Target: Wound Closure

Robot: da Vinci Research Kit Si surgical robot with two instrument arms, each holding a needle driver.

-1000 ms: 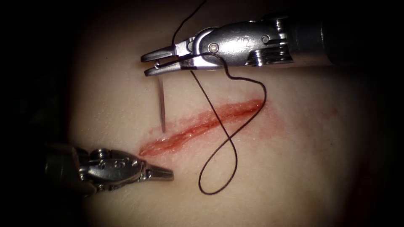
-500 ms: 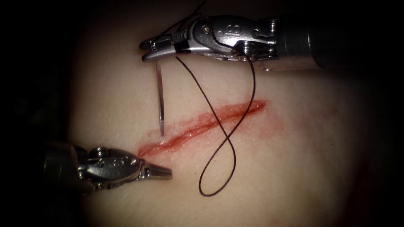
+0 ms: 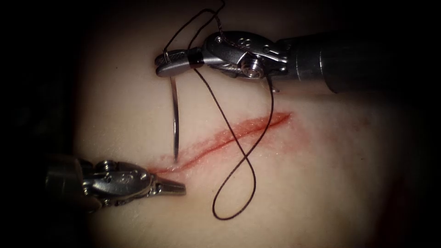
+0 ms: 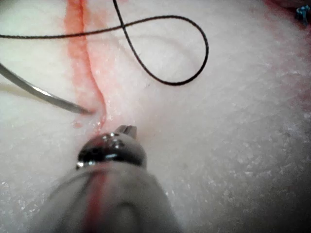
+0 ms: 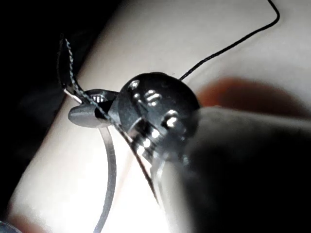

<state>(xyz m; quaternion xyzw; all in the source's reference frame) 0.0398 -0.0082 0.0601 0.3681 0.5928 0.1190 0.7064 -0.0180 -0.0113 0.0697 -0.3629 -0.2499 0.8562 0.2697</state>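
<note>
We see right tool (image 3: 172, 64) clamping needle (image 3: 175, 115) near tail, tip touching cut (image 3: 220, 140); left tool (image 3: 177, 187) closed, empty; thread (image 3: 239, 174) may snag.

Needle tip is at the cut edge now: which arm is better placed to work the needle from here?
Right, most likely. The right arm's tool already grips the needle near its thread end, tip at the cut's left side. The left arm's tool holds nothing, fingers shut, beside the cut's lower end.

Curved needle (image 3: 175, 117) hanging tip-down at cut (image 3: 225, 138) edge, dark thread (image 3: 239, 183) looped across tissue (image 3: 321, 183)
</note>
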